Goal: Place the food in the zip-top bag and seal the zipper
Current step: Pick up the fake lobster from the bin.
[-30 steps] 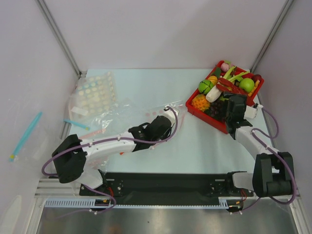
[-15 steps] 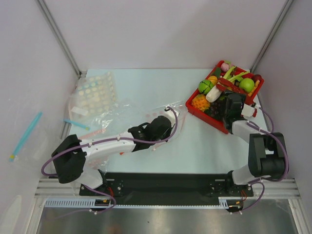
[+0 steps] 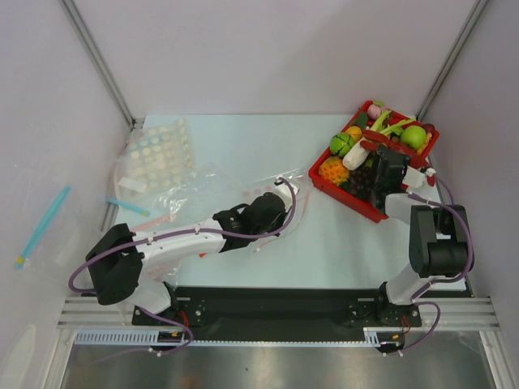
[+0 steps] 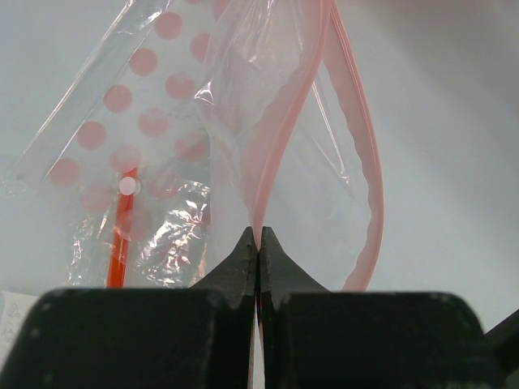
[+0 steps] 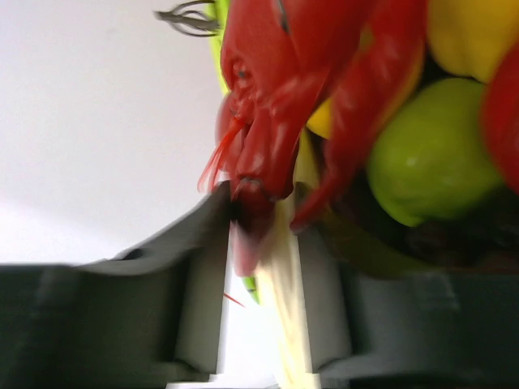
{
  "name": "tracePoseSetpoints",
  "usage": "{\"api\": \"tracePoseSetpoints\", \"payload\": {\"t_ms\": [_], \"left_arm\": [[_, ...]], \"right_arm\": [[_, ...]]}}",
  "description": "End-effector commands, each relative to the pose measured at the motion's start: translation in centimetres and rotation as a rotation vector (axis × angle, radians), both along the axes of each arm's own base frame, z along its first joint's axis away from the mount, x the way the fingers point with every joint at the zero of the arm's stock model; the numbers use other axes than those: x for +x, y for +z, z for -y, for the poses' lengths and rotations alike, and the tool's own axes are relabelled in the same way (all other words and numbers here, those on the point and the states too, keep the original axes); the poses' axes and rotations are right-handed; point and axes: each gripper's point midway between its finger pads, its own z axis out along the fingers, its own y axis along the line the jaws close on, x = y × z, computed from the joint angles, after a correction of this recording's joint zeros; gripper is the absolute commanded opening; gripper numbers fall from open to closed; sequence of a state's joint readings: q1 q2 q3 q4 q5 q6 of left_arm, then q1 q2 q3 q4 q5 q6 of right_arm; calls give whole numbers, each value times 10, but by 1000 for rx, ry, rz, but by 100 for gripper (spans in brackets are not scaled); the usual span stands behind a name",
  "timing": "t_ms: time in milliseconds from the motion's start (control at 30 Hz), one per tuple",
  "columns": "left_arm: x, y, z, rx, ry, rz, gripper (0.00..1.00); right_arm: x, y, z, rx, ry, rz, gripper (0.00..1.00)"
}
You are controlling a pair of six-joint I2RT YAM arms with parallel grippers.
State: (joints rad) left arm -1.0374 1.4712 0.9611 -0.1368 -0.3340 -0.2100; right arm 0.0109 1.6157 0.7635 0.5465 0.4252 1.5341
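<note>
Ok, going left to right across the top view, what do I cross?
Blue stick → dotted bag → left gripper → red tray.

"Where did the top camera sit?"

"High above the near edge, looking down on the whole worktop (image 3: 243,146), with the red tray (image 3: 350,203) at far right."

"And the wrist ones?"

"The right looked past its jaws, close into that tray at the crayfish (image 5: 276,73). The left, just left of the tray, sat close over the zip-top bag (image 4: 324,162). The top view took in both spots."
</note>
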Motion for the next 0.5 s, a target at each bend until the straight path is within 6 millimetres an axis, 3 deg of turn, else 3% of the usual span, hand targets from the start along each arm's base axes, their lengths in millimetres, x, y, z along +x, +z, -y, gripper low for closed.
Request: {"api": "tracePoseSetpoints", "payload": {"t_ms": [0, 200, 433, 467], "left_arm": [[2, 20, 7, -65, -1, 16, 0], [0, 21, 8, -67, -8, 16, 0], [-2, 23, 9, -74, -10, 17, 0], [-1, 24, 8, -76, -9, 19, 0]], "right_arm": [[6, 26, 11, -55, -46, 81, 30], [-9, 53, 16, -109, -60, 115, 8], [-34, 86, 16, -136, -53, 136, 0], [-40, 99, 16, -141, -52, 160, 0]]}}
